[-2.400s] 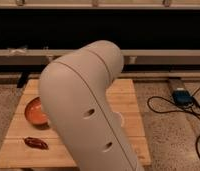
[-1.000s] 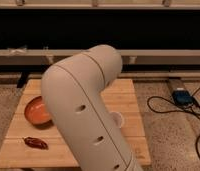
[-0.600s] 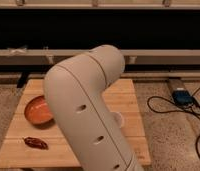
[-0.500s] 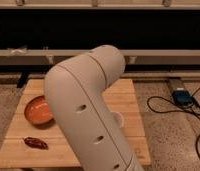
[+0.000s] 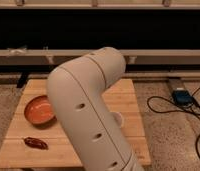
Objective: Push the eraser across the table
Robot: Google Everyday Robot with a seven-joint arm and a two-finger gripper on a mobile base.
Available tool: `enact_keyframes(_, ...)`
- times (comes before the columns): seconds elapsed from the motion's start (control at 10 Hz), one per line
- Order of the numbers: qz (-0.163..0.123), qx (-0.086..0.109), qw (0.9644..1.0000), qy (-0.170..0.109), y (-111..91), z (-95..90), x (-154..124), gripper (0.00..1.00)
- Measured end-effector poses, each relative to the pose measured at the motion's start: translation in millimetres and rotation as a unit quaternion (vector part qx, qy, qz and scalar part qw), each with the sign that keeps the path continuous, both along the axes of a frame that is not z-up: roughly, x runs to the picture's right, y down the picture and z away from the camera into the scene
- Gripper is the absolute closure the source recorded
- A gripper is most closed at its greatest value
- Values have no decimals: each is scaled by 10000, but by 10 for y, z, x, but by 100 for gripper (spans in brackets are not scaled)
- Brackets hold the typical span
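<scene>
**Eraser and gripper both hidden: progress cannot be confirmed**

You cannot judge from this view how far the push has gone. The eraser is not visible anywhere on the table; if it is on the wooden top, it lies behind the arm, which covers the whole middle of the planks. So I would treat the task as not yet shown to be done: there is no sign that the eraser has reached any edge, and also no sign that contact was made.

What you do see on the left part of the table is the orange bowl, and in front of it, near the front left corner, a lumpy reddish-brown object. The two are near each other but not touching. A small white rounded thing shows just beside the arm on its right side; I cannot tell what it is.

The arm rises from the bottom edge of the view, bends at a large rounded elbow high over the table, and then goes away behind itself. The gripper is out of view, hidden behind this elbow, so I cannot tell you its state or its exact place.

On the floor to the right lie a blue device and black cables, well apart from the table.
</scene>
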State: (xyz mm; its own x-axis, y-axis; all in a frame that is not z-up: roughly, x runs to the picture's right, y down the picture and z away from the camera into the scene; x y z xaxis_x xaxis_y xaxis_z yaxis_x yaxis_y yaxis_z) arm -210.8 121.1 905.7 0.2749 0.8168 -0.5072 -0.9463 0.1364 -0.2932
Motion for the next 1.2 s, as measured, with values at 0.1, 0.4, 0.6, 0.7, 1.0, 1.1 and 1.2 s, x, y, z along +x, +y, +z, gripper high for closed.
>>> enact_keyframes(0.1, 9, 27, 10000, -17, -47, 28, -24, 100)
enact_keyframes(0.4, 32, 108, 9999, -60, -178, 92, -52, 100)
enact_keyframes(0.6, 20, 164, 9998, -94, -234, 114, -76, 100)
enact_keyframes(0.7, 21, 205, 9997, -117, -257, 111, -91, 100)
enact_keyframes(1.0, 70, 359, 9992, -132, -342, 89, -40, 100)
enact_keyframes(1.1, 82, 394, 9991, -137, -364, 72, -32, 100)
enact_keyframes(1.2, 96, 431, 9989, -128, -385, 41, -11, 100)
